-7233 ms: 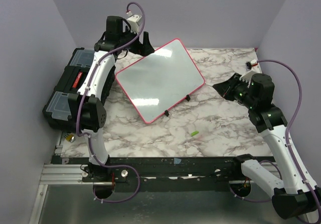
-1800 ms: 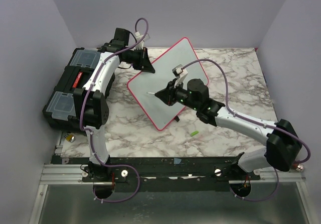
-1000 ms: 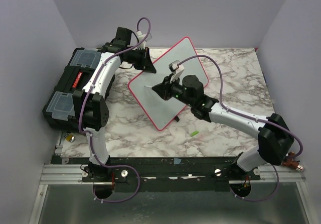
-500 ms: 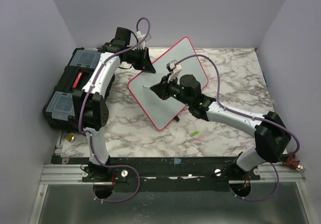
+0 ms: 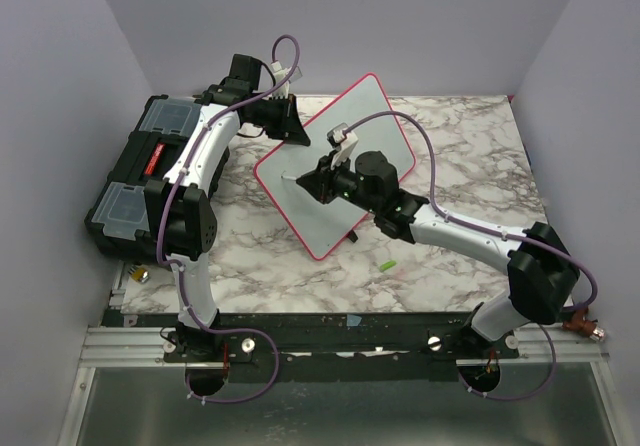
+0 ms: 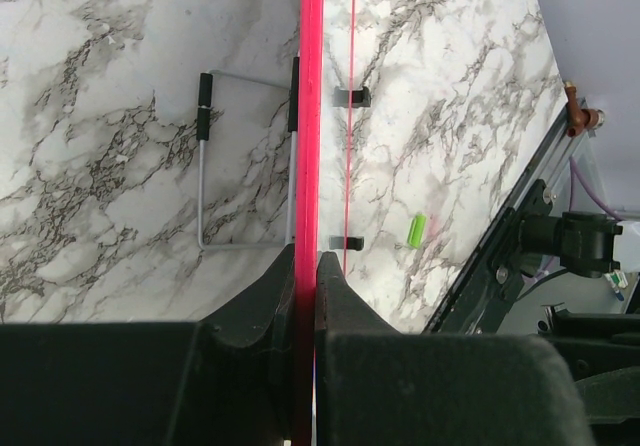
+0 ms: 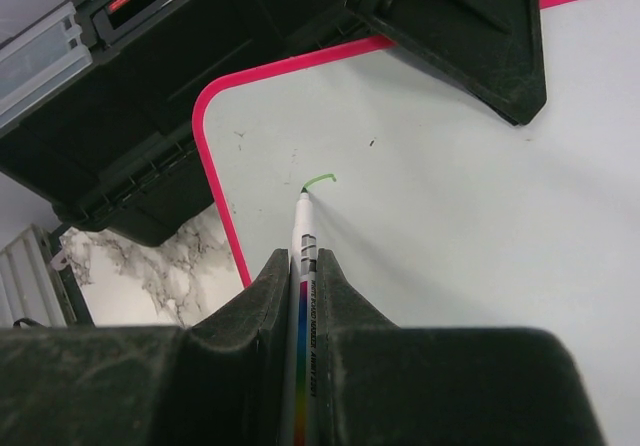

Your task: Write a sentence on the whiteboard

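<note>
The whiteboard (image 5: 375, 126), white with a red-pink rim, stands tilted on the marble table. My left gripper (image 5: 290, 126) is shut on its upper left edge. In the left wrist view the rim (image 6: 311, 116) runs edge-on between the left gripper (image 6: 307, 261) jaws. My right gripper (image 7: 302, 266) is shut on a white marker (image 7: 304, 234) whose tip touches the board (image 7: 430, 196) near its upper left corner. Of the sentence, only one short curved green stroke (image 7: 320, 179) shows at the tip. From above, the right gripper (image 5: 318, 181) hovers over the board's left part.
A black toolbox (image 5: 140, 171) sits left of the board, also in the right wrist view (image 7: 130, 116). A green marker cap (image 5: 386, 265) lies on the table in front of the board. A wire stand (image 6: 203, 166) props the board from behind. Purple walls enclose the table.
The right gripper has carried the marker from the right side of the table to the board. The left arm and the board have moved a little.
</note>
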Controlling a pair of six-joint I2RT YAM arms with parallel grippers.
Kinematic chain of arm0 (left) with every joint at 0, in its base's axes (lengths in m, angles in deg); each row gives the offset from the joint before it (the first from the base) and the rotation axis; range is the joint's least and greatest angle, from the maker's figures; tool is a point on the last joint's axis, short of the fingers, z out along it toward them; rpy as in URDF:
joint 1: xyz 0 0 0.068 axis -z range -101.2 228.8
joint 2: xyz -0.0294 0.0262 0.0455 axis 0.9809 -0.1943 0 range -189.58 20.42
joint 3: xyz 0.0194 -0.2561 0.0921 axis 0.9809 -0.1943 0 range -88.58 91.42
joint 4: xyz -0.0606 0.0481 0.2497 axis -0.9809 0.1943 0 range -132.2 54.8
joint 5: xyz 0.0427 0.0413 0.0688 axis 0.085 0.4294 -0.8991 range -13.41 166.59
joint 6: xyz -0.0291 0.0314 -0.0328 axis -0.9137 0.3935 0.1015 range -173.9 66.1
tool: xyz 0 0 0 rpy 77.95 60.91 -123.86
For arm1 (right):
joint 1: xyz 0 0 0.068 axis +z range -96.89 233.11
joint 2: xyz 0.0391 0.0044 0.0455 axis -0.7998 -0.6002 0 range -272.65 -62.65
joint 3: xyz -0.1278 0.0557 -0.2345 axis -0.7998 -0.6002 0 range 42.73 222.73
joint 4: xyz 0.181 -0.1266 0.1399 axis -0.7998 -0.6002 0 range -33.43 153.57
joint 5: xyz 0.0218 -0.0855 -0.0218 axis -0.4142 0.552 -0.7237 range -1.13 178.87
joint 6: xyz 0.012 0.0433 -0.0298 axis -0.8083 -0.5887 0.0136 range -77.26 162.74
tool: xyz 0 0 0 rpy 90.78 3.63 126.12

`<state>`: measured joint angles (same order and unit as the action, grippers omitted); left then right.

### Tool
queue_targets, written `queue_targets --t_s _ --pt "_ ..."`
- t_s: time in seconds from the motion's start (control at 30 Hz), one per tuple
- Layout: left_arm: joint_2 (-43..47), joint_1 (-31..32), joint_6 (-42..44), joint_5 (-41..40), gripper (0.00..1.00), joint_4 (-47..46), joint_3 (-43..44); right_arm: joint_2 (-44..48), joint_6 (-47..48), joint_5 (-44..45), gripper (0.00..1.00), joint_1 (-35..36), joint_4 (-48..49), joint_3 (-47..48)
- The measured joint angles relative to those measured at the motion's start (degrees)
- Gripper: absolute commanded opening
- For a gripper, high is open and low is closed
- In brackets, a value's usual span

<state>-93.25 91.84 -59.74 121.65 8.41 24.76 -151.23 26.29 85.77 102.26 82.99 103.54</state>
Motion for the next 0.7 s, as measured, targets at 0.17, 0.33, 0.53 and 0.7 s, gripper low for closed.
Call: queue_targets --t_s 0.17,0.33,0.53,0.7 --pt "0.00 -0.02 0.09 -0.04 0.00 0.00 0.00 0.50 0.00 -0.79 0.01 0.09 -0.17 -1.40" --pt "0.00 -0.02 0.13 -0.07 0.00 0.02 0.00 1.51 0.02 -0.87 0.01 0.31 -1.40 -2.91" --pt "0.00 -0.02 0.20 -0.09 0.00 0.02 0.00 2.03 0.22 1.36 0.01 0.57 -3.32 -2.99" --pt "0.00 -0.07 0.39 -0.22 0.00 0.00 0.00 2.25 0.85 3.80 0.01 0.79 -4.55 -2.84"
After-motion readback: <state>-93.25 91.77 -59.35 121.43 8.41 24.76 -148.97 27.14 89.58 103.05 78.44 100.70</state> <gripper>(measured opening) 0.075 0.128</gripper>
